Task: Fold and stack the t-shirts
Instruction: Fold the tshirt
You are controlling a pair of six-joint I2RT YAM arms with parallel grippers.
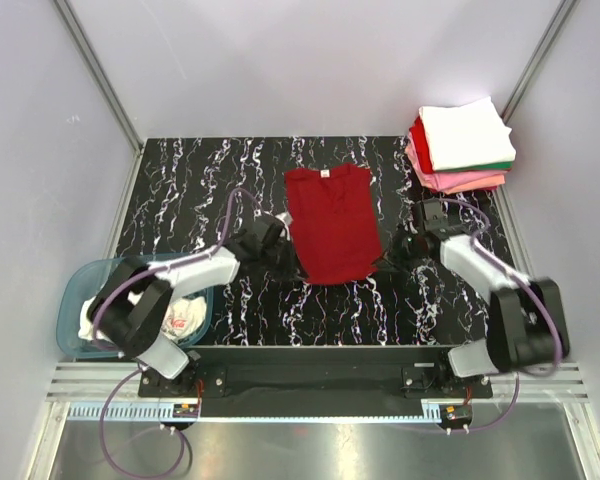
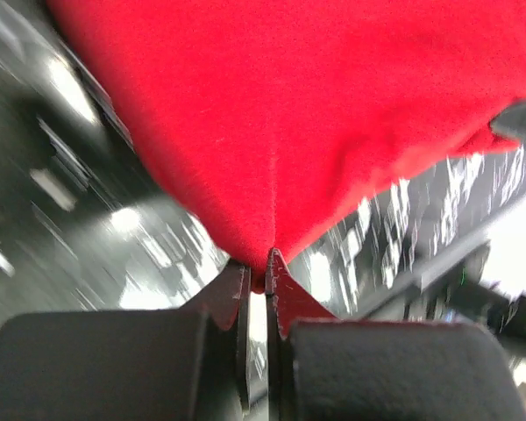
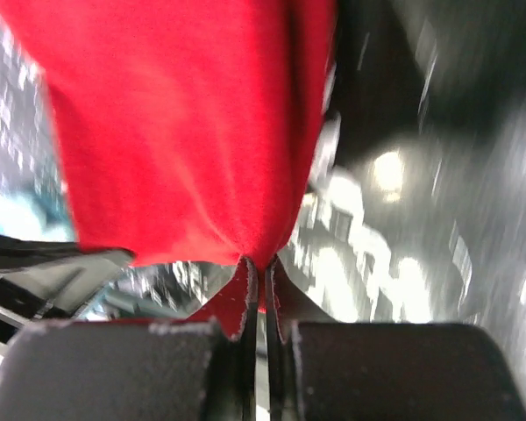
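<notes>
Left fingers [image 2: 285, 303], closest to the lens in the left wrist view, are clamped together on a small peak of the dark red t-shirt [image 1: 330, 225]. The right fingers [image 3: 280, 303] are pinched the same way on a pleat of the same cloth. The shirt lies flat mid-bench [image 1: 180, 180], collar toward the far edge and hem toward the near edge. It looks already narrowed, with the sleeves tucked in, and one arm holds each side near the hem end. The main risk is that both bites are thin, just a tuft at the fingertips, so the cotton could slide out once the shirt's weight comes on, dropping one corner. The views are too blurred to tell whether each pinch holds every layer. If only the top layer is caught, the tucked sides could fall open on the lift. If the arms rise or travel unevenly, the fold line will skew and the hem will land off the collar. Dragging low across the bench would bunch the cloth. The right arm works near the stack of folded t-shirts [image 1: 462, 148] at the far right corner, so a wide swing could knock it. The white shirt with red print [image 1: 180, 318] waits in the teal tub [image 1: 72, 300] at the near left corner, well apart.
</notes>
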